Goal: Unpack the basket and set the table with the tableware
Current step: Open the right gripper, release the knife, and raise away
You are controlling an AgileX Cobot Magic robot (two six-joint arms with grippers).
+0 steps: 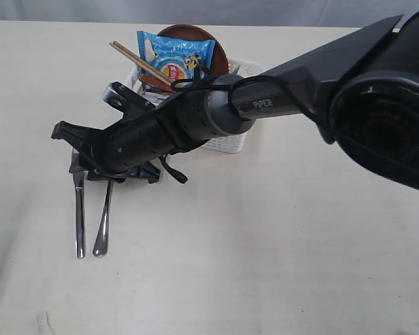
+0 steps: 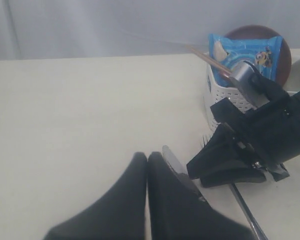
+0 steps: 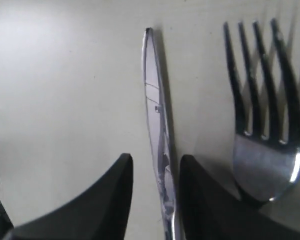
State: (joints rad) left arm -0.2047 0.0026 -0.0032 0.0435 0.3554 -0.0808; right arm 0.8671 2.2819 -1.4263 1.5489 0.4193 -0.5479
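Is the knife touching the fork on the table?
Apart. The right wrist view shows a strip of bare table between the knife and the fork.

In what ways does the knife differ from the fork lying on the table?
The knife ends in one narrow blade; the fork ends in four tines. The knife lies between the open jaws of the right gripper; the fork lies outside them. Both are shiny steel and lie side by side on the table.

Bright, even light, soft shadows, glare on the blurred fork (image 3: 262,155).
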